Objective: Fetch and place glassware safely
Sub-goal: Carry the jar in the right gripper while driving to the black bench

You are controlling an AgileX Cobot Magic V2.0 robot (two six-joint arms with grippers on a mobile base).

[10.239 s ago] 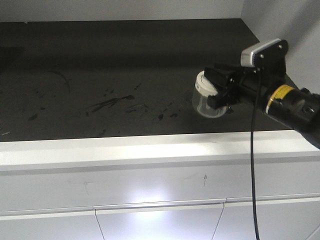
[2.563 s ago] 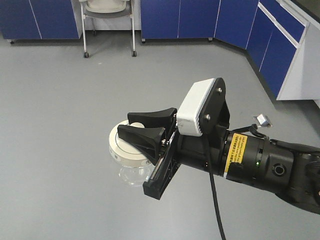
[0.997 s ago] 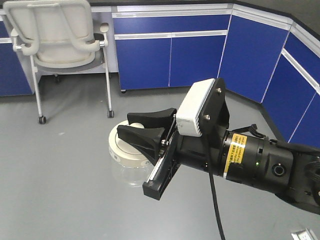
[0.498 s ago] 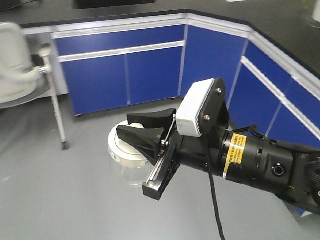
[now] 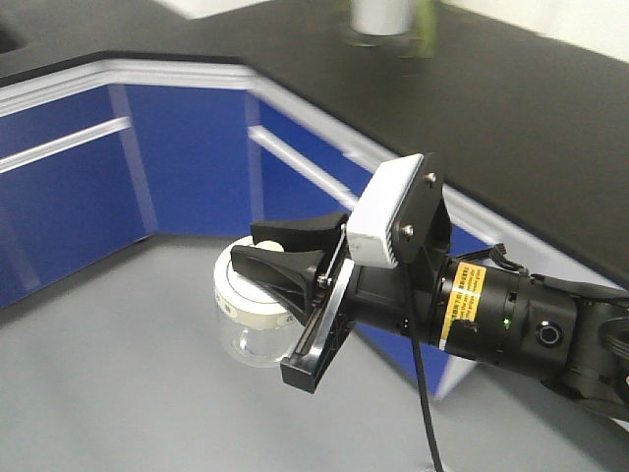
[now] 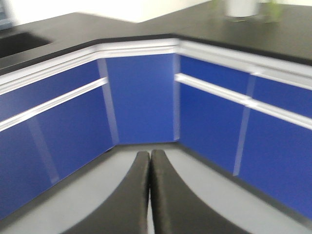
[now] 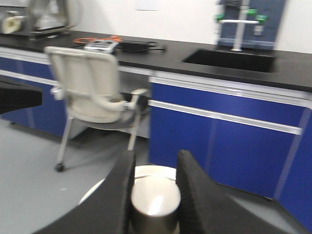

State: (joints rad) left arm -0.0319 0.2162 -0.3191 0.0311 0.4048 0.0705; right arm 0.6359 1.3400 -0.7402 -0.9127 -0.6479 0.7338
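Note:
The glassware, a small squat clear jar with a cream-white round lid, hangs in the air over the grey floor. My right gripper is shut on the lid's central knob. In the right wrist view the two black fingers press on either side of the rounded knob, with the white lid behind it. My left gripper is shut, its fingers pressed together with nothing between them, and it points at the blue cabinets.
Blue cabinets under a black countertop wrap round a corner. A white container with green leaves stands on the counter. In the right wrist view there is a cream chair and a sink with a tap.
The background has swung sideways: the chair has left the front view, and the cabinet corner and black countertop have shifted left. The right gripper keeps the same hold on the jar.

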